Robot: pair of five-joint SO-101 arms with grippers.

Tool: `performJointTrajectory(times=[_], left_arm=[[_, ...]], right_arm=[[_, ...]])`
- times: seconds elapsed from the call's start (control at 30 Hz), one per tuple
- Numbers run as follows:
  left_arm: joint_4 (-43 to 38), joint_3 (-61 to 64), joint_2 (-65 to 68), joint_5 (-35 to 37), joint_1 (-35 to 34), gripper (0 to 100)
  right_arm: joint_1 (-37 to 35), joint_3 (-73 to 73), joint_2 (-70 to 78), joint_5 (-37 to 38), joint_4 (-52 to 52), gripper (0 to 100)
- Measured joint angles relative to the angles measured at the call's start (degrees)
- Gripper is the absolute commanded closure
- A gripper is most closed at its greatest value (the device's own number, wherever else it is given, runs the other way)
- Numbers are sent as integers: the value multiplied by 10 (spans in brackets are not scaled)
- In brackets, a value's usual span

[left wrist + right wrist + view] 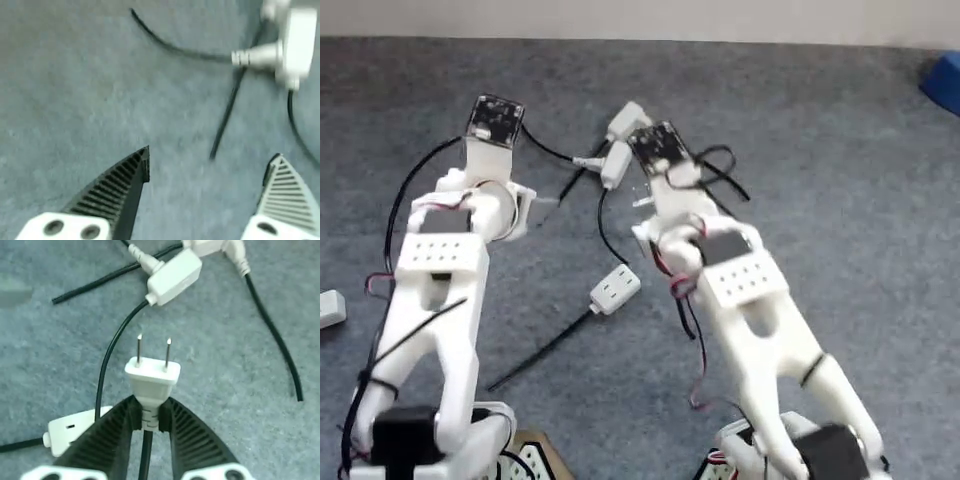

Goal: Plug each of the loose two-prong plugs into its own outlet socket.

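My right gripper [150, 407] is shut on the neck of a white two-prong plug [152, 376]. Its prongs point toward a white outlet socket [175, 275] a short way ahead, which has another white plug in its far end. That socket [617, 162] lies on the carpet between the two arms' wrists. A second white socket [616, 288] on a black cord lies nearer the arm bases, beside my right gripper [75, 432]. My left gripper [210, 165] hangs open and empty over bare carpet, with the plugged socket [297, 42] off to one side.
Black cords [272, 330] cross the grey carpet around the sockets, and one loose cord end [212, 155] lies just ahead of the left gripper. A third white socket [628, 120] lies farthest back. A small white object [328, 308] sits at the left edge, a blue one [945, 85] far right.
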Motion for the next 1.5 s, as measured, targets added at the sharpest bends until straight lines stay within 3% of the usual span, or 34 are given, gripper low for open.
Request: performJointTrajectory(times=[0.23,0.43,0.67,0.83,1.17,1.5], left_arm=[[-253,127,-69,26,28,637],[-337,161,-69,24,59,637],[-354,214,-86,-4,87,596],[-376,293,-180,-35,103,594],[-241,342,-437,-48,106,595],[-229,349,-397,-50,171,596]], right_arm=[[-1,156,-152,-4,-110,990],[-1,207,-218,-4,-166,990],[-1,234,-220,-4,-211,991],[-1,234,-215,-4,-229,991],[3,193,-49,-4,-260,991],[-57,180,-46,-16,-230,991]])
